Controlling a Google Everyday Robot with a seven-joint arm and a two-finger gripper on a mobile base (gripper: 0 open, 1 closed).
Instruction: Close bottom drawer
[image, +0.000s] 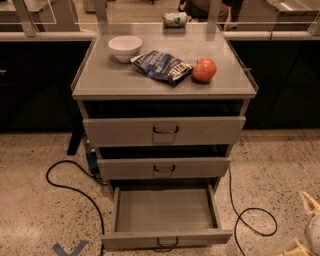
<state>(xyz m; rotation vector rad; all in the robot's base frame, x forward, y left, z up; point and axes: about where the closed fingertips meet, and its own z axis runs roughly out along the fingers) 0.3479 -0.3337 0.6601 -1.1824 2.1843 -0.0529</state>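
Note:
The grey metal cabinet (165, 87) has three drawers. The bottom drawer (165, 212) is pulled far out. It is a shallow empty tray with a low front panel and a small dark wire handle (166, 244). The middle drawer (164, 168) and top drawer (165, 131) each stand slightly out. My gripper (303, 225) shows at the lower right edge, right of the bottom drawer and apart from it. Its pale fingers (307, 202) stand spread and hold nothing.
On the cabinet top are a white bowl (125, 47), a blue chip bag (162, 66) and a red apple (204, 70). Black cables (70, 187) loop over the speckled floor on the left and on the right (255, 222). Dark counters stand behind.

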